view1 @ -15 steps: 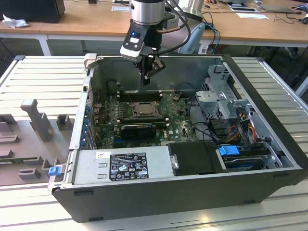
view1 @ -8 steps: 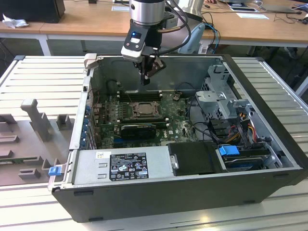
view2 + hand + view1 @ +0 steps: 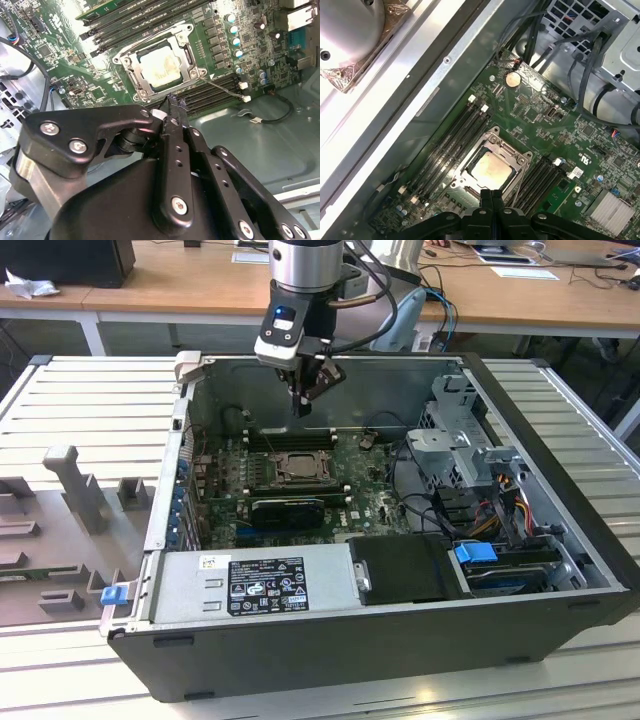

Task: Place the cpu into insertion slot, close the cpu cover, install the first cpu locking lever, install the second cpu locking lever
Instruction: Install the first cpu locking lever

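The computer case (image 3: 330, 665) lies on a ribbed grey table (image 3: 80, 400), wooden desks (image 3: 160, 285) behind. The gripper (image 3: 303, 408), fingers pinched together, hangs over the cpu (image 3: 297, 467).

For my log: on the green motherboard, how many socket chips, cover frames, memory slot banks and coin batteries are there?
Pale square metal-faced cpu: 1
Thin silver square metal cpu cover: 1
Banks of long black memory slots: 2
Round metal coin battery: 1
Total: 5
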{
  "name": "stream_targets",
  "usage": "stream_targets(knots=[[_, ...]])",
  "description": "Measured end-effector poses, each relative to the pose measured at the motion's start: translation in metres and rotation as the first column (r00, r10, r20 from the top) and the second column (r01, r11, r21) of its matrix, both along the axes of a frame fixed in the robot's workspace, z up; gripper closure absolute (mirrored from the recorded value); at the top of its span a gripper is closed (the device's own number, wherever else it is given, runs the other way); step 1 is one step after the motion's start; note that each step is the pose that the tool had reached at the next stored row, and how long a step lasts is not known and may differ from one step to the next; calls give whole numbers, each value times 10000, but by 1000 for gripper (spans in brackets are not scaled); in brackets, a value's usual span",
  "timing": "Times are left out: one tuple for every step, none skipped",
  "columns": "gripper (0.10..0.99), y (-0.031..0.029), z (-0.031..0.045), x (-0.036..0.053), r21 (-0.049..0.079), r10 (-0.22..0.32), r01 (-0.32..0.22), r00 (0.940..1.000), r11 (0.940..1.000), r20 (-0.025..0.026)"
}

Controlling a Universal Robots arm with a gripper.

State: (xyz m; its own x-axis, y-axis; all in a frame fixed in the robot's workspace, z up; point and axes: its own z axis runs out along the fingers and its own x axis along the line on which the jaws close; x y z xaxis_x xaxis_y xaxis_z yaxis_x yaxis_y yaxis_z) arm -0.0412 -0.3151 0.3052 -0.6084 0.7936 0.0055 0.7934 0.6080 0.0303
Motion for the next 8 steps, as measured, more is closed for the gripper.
stream_targets(knots=[[980, 0, 0, 0, 0, 63, -63, 10000, 10000, 0], [980, 0, 0, 0, 0, 127, -127, 9999, 9999, 0], [980, 0, 0, 0, 0, 183, -183, 9998, 9998, 0], [980, 0, 0, 0, 0, 223, -223, 9998, 9998, 0], [980, 0, 0, 0, 1, 283, -283, 9996, 9996, 0], [980, 0, 0, 0, 1, 316, -316, 9995, 9995, 0], [980, 0, 0, 0, 0, 340, -340, 9994, 9994, 0], [980, 0, 0, 0, 1, 383, -383, 9993, 9993, 0]])
